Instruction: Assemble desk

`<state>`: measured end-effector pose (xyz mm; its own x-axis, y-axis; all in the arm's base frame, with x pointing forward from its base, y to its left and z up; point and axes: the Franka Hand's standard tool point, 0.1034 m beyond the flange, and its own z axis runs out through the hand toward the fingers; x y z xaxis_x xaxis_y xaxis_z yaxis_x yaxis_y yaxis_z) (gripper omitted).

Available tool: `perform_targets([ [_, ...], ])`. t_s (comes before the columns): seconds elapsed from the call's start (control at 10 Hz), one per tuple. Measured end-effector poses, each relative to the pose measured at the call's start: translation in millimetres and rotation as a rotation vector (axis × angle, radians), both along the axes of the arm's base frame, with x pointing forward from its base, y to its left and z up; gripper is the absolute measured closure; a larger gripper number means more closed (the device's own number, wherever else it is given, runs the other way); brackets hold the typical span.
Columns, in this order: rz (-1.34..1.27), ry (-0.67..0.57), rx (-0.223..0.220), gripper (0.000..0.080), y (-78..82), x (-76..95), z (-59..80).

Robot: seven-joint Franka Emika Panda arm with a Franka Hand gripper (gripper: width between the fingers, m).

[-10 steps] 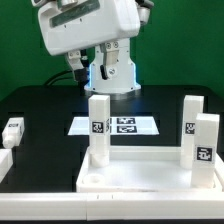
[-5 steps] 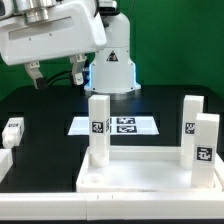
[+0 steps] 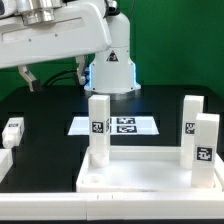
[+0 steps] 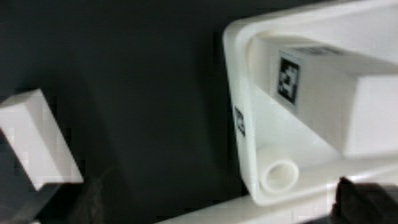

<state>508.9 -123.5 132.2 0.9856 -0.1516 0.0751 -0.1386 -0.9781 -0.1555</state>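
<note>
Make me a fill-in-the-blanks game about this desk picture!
1. The number of legs standing upright on the desk top is ___.
2. One loose leg block lies on the exterior view's ___ side.
3. The table under everything is colored ___.
4. The marker board lies ___ the desk top, nearer the robot's base.

Missing words: three; left; black; behind

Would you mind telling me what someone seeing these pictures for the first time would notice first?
The big white robot arm fills the upper part of the exterior view, its open gripper hanging empty above the black table. In front lies the white desk top with three tagged legs standing up from it. One loose leg block lies at the exterior view's left, and the marker board sits behind.
</note>
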Motion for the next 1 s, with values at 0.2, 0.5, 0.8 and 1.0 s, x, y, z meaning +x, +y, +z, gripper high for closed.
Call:
perform_targets([
  [0.2, 0.214, 0.018, -0.026, 0.0151, -31.1, -28.4, -24.0],
  [0.5, 0.351, 0.022, -0.049, 0.0151, -39.8, -38.5, -34.4],
  [0.8, 0.334, 0.065, -0.071, 0.0151, -56.8, -50.9, -53.1],
  [1.0, 0.296, 0.151, -0.074, 0.0151, -83.5, -66.7, -75.4],
])
